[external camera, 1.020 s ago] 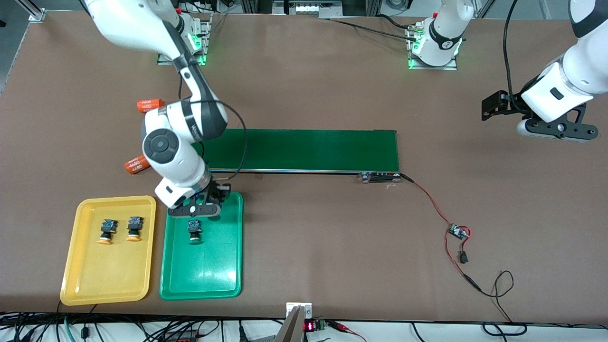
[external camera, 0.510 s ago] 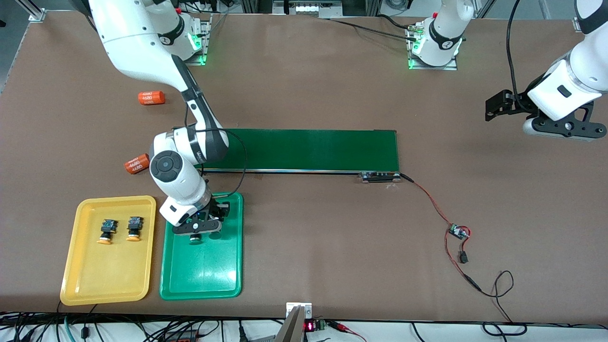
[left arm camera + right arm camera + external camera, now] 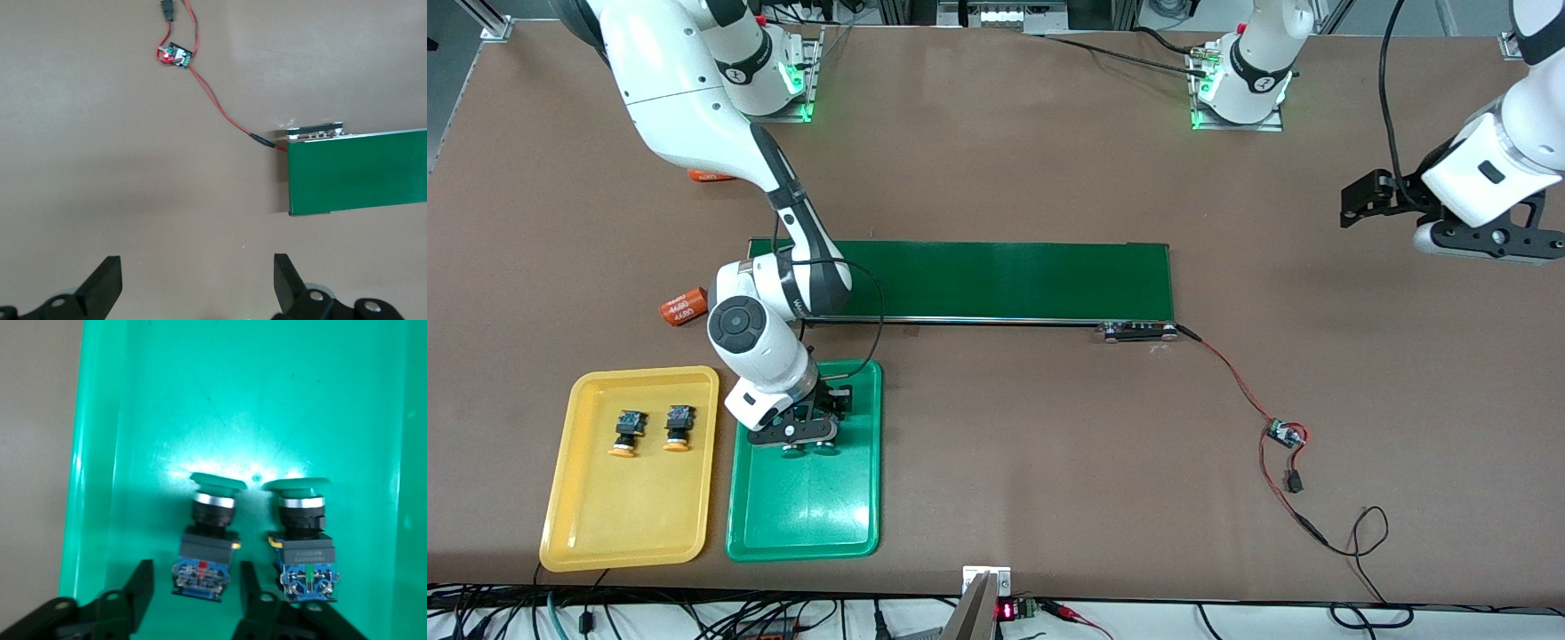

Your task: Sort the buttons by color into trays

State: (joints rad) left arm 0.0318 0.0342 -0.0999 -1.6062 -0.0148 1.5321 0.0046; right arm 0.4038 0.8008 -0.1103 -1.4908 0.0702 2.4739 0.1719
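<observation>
Two green-capped buttons (image 3: 790, 452) (image 3: 823, 450) lie side by side in the green tray (image 3: 818, 524). My right gripper (image 3: 793, 436) is low over them. In the right wrist view its fingers (image 3: 143, 587) are open and stand apart on either side of one button (image 3: 208, 533); the other button (image 3: 303, 533) lies just outside them, on the green tray (image 3: 267, 400). Two yellow-orange-capped buttons (image 3: 626, 433) (image 3: 679, 428) lie in the yellow tray (image 3: 587, 516). My left gripper (image 3: 1485, 240) is open and empty, waiting in the air over bare table at the left arm's end; it also shows in the left wrist view (image 3: 197, 287).
The long dark-green belt (image 3: 1005, 280) lies across the table's middle, farther from the camera than the trays. An orange cylinder (image 3: 683, 305) lies beside its end; another (image 3: 711, 176) is partly hidden by the right arm. A small circuit board (image 3: 1285, 434) on red wire lies toward the left arm's end.
My right gripper has come down into the green tray. Where one green-capped button showed, two now lie side by side. My left arm has drifted slightly.
</observation>
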